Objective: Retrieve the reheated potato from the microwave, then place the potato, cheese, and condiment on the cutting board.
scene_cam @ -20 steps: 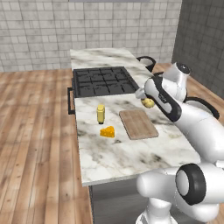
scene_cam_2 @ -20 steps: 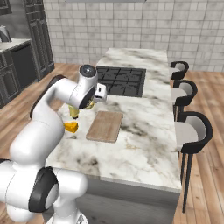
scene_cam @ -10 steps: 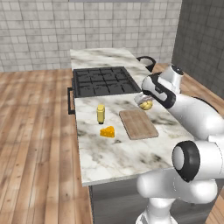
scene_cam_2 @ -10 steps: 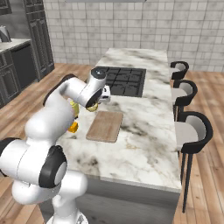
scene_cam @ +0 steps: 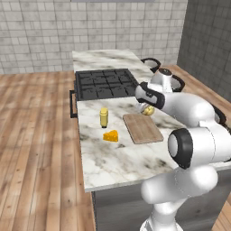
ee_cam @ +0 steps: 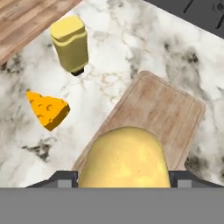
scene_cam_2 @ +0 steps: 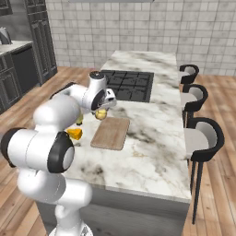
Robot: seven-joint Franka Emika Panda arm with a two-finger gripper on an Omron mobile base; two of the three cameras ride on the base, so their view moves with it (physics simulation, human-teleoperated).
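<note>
Potato arriving over the cutting board
The gripper (scene_cam: 145,108) is clenching the potato (ee_cam: 124,158), having swung across to the cutting board's (scene_cam: 142,128) far edge; cheese (scene_cam: 111,136) and condiment bottle (scene_cam: 103,117) are waiting on the marble counter (scene_cam: 122,158) beside it

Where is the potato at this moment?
The potato is held in the gripper above the far end of the cutting board, near the stove; the hand view shows it over the board.

Kitchen, marble island (scene_cam: 113,158), gas cooktop (scene_cam: 104,84), bar stools (scene_cam_2: 203,138)
</note>
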